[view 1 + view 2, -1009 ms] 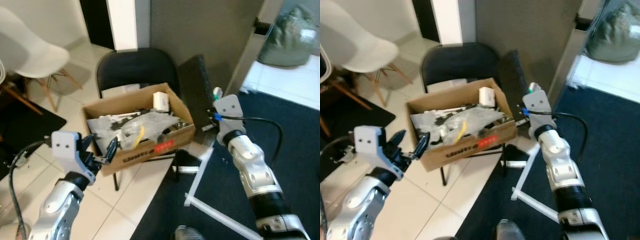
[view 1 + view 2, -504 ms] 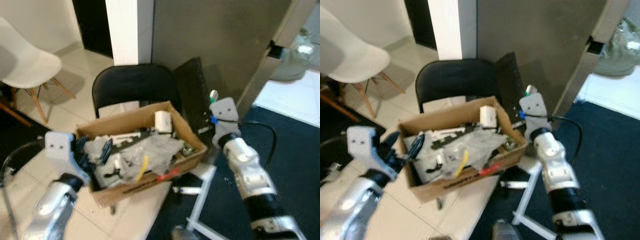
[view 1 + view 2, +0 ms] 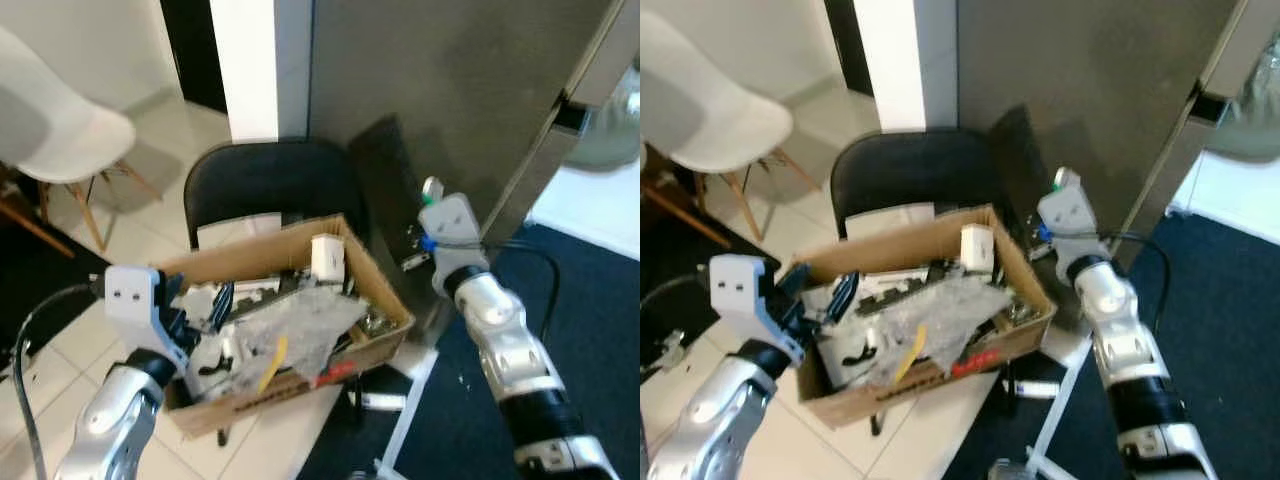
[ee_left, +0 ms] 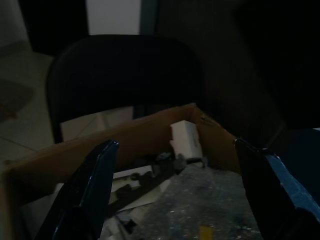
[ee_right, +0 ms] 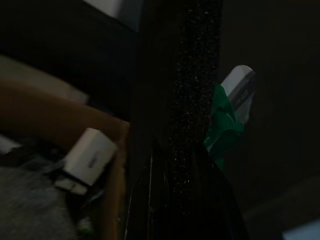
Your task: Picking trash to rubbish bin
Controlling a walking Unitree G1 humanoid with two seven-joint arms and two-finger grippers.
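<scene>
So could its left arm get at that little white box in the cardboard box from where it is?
Probably yes. The left gripper hangs open over the cardboard box's near end, and the white box stands uncovered at the far end.

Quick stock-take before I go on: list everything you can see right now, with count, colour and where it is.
cardboard box: one, brown, resting on the black chair, full of mixed trash
white packet: one, white, standing at the box's far rim
clear plastic wrap: one crumpled sheet, greyish, in the middle of the box
yellow strip: one, yellow, among the trash near the box's front
black chair: one, black, under and behind the box
white chair: one, white with wooden legs, far left
dark foam panel: one, black, held in the right tool beside the box
left tool: black fingers open, over the box's left edge
right tool: holding the foam panel, a green and white scrap by it
</scene>
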